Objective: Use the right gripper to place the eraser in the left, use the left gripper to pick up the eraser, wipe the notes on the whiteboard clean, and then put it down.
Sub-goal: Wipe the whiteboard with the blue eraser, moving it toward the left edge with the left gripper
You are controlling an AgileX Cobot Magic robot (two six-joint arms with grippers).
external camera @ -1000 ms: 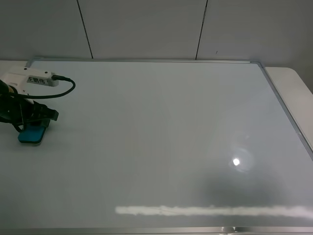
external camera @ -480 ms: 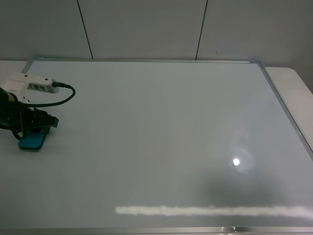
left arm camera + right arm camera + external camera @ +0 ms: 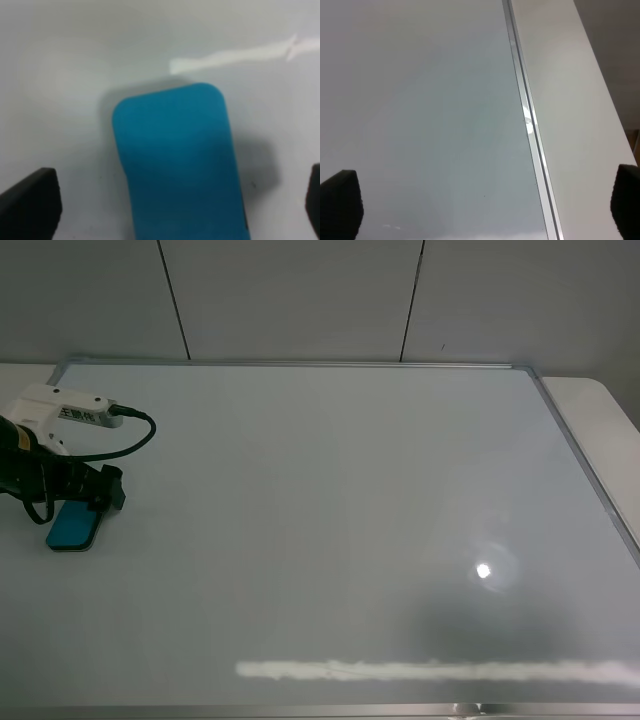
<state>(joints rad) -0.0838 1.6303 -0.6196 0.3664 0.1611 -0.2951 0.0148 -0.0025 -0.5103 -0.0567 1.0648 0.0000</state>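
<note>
Since a moment ago the left gripper (image 3: 98,498) has let go of the eraser (image 3: 74,527), jaws now spread apart, leaving it flat on the whiteboard (image 3: 330,520); the right gripper (image 3: 480,205) is spread too.

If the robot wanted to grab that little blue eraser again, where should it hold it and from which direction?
Probably from straight above, pinching the two long sides of the eraser. It lies flat on the whiteboard as a rounded rectangle, so its narrow width fits between the fingers. The left gripper is already above it, open, with a finger on either long side, apart from it.
</note>
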